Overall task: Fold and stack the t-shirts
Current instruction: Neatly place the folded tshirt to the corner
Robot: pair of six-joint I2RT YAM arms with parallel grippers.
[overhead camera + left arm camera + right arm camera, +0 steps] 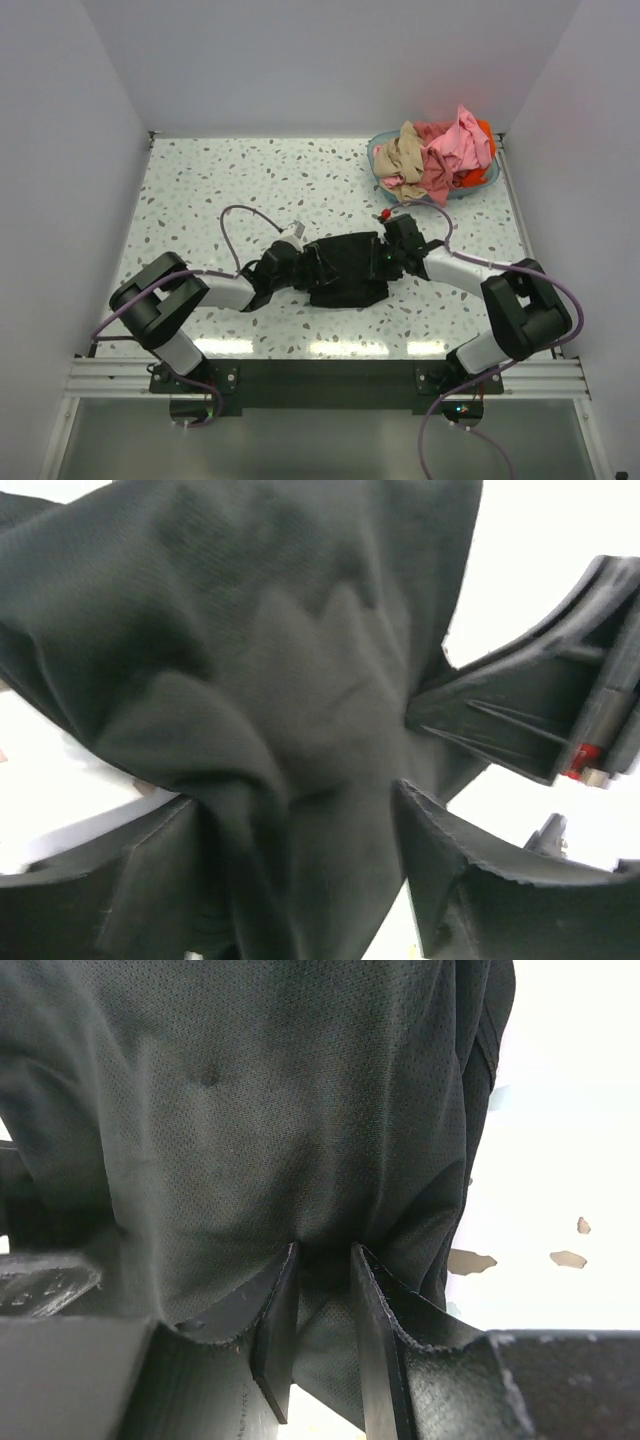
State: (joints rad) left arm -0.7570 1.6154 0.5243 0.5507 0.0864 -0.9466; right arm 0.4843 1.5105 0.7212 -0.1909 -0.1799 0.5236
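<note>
The black t-shirt [345,270] lies at the middle of the table [220,180], already folded into a compact, roughly rectangular packet. I have it from both sides.

At its three o'clock edge my right gripper [324,1250] is pressed nearly together, pinching a narrow ridge of the mesh cloth between the pads. At its nine o'clock edge my left gripper [293,798] stands wide around a thick bunch of fabric. The cloth fills the gap, but I cannot tell whether the fingers bite on it or only straddle it.

I judge the step in hand to be straightening the fold of the shirt. To do that well, I want the left side as firm as the right before I lift anything, or the cloth will slide out at nine o'clock and spoil the fold. The left bunch looks several layers deep, so I should expect hidden folds when the shirt comes up. Then I should raise both sides together, draw them taut evenly toward nine and three, and lay the cloth down smooth from twelve to six. A pull from one side alone would only drag it across the table.

The teal basket [374,158] sits well apart at one o'clock in the far corner, with the pink t-shirt [455,140], the tan t-shirt [405,155] and an orange-red one [485,130] heaped in it. I should keep the shirt short of it.
</note>
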